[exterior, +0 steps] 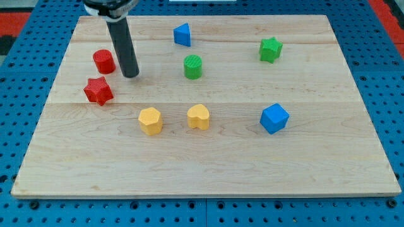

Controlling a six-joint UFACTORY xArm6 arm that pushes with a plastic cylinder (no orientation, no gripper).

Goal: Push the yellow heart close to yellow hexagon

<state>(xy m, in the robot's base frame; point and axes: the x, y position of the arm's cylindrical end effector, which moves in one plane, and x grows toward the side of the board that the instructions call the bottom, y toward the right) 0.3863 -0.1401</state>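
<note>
My tip [131, 75] rests near the worktop [315, 164]'s top-left corner, beside the red cylinder [104, 61], touching nothing. This end effector is a bare rod, without jaws. The yellow heart [198, 116] sits mid-worktop, seemingly near the yellow hexagon [150, 120], so only a short leftward push remains.

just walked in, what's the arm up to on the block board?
The arm's dark rod is sliding blocks around a wooden board. My tip sits near the view's top left, just right of the red cylinder block and above the red star block, touching neither. The goal pair, the yellow heart block and the yellow hexagon block, lie side by side lower down with a gap between them. The tip is well away from both.
</note>
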